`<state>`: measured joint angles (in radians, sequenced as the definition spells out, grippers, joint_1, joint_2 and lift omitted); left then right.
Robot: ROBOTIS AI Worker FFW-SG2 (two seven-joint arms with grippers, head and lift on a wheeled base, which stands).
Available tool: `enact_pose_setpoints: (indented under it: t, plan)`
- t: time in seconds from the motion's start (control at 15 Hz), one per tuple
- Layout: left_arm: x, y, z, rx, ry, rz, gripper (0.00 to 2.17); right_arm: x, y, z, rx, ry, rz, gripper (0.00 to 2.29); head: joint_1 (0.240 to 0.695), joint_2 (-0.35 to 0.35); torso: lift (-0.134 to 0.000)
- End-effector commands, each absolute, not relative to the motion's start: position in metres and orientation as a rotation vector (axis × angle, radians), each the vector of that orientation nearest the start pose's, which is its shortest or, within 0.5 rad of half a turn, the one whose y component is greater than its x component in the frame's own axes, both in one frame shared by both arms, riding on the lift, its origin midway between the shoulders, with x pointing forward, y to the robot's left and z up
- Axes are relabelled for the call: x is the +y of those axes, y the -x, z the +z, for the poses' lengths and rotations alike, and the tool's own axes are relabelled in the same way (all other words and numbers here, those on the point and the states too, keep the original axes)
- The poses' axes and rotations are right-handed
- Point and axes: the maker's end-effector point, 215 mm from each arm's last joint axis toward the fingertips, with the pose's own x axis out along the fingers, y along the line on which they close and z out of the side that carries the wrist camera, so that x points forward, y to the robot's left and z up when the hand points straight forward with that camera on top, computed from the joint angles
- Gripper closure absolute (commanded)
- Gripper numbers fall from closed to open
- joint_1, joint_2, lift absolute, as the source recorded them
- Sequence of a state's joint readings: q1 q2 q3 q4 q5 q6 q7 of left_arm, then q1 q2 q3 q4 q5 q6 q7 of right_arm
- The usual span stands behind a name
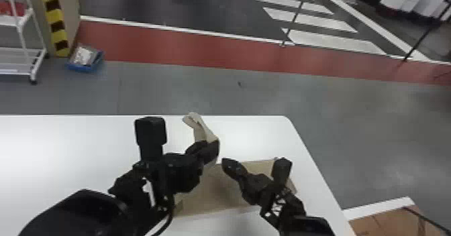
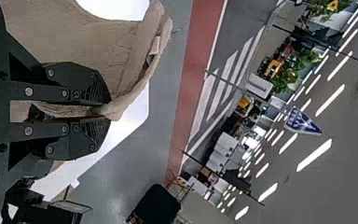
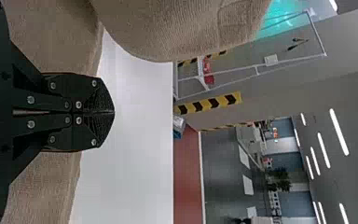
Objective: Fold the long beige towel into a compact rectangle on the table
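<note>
On a white table (image 1: 67, 144), pinching up part of the ribbed beige towel (image 1: 214, 191) with left gripper (image 2: 106, 112), the rest lying flat; right gripper (image 3: 113, 112) closed, empty. Likely soft, limp; best held by edges.

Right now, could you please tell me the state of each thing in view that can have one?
Left gripper: closed on the towel.
Right gripper: shut, empty, above the towel.
Towel: not yet a compact rectangle, part spread on the table, part lifted.
Table: partly covered by the towel.
Blue bin: on the floor, whitish contents inside.
</note>
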<state>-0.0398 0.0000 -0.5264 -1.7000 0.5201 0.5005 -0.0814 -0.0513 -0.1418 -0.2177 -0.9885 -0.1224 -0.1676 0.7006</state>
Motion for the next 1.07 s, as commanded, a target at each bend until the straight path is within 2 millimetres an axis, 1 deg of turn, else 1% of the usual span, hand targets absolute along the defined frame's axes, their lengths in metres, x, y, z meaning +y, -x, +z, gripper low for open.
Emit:
enact_pose_setpoints:
  t: [0.0, 0.07, 0.2, 0.27, 0.33, 0.4, 0.53, 0.6, 0.67, 0.73, 0.8, 0.87, 0.93, 1.0]
  plan:
    - [-0.148, -0.464, -0.377, 0.429, 0.405, -0.762, 1.01, -0.317, -0.519, -0.519, 0.269, -0.152, 0.361, 1.51, 0.695, -0.35, 0.0]
    - [-0.151, -0.462, -0.384, 0.43, 0.41, -0.761, 1.01, -0.333, -0.518, -0.511, 0.252, -0.154, 0.338, 1.51, 0.695, -0.35, 0.0]
    - [-0.153, -0.456, -0.405, 0.469, 0.411, -0.774, 1.01, -0.363, -0.514, -0.501, 0.236, -0.159, 0.294, 1.51, 0.695, -0.35, 0.0]
    - [-0.155, -0.454, -0.412, 0.48, 0.413, -0.787, 1.01, -0.378, -0.511, -0.497, 0.229, -0.159, 0.28, 1.51, 0.695, -0.35, 0.0]
    - [-0.156, -0.451, -0.416, 0.485, 0.423, -0.8, 1.01, -0.387, -0.508, -0.495, 0.226, -0.162, 0.27, 1.51, 0.695, -0.35, 0.0]
    - [-0.155, -0.452, -0.416, 0.482, 0.465, -0.816, 1.01, -0.392, -0.508, -0.492, 0.221, -0.163, 0.26, 1.51, 0.695, -0.35, 0.0]
    - [-0.153, -0.456, -0.415, 0.478, 0.593, -0.839, 1.01, -0.396, -0.5, -0.49, 0.221, -0.175, 0.255, 1.5, 0.695, -0.35, 0.0]
    - [-0.147, -0.465, -0.415, 0.454, 0.646, -0.817, 1.01, -0.397, -0.495, -0.49, 0.223, -0.18, 0.25, 1.5, 0.695, -0.35, 0.0]
    - [-0.148, -0.466, -0.425, 0.463, 0.672, -0.81, 0.94, -0.399, -0.494, -0.484, 0.227, -0.185, 0.25, 1.5, 0.695, -0.35, 0.0]
    - [-0.151, -0.466, -0.43, 0.464, 0.689, -0.817, 0.71, -0.401, -0.49, -0.483, 0.234, -0.194, 0.244, 1.5, 0.695, -0.35, 0.0]
    - [-0.154, -0.467, -0.438, 0.469, 0.712, -0.813, 0.65, -0.401, -0.487, -0.481, 0.235, -0.199, 0.24, 1.5, 0.695, -0.35, 0.0]
    - [-0.155, -0.465, -0.45, 0.49, 0.711, -0.832, 0.65, -0.406, -0.483, -0.481, 0.235, -0.199, 0.23, 1.5, 0.695, -0.35, 0.0]
    - [-0.152, -0.463, -0.463, 0.512, 0.71, -0.837, 0.65, -0.41, -0.482, -0.48, 0.236, -0.2, 0.224, 1.5, 0.695, -0.35, 0.0]
    - [-0.153, -0.456, -0.478, 0.544, 0.707, -0.848, 0.64, -0.413, -0.481, -0.479, 0.235, -0.202, 0.219, 1.5, 0.695, -0.35, 0.0]
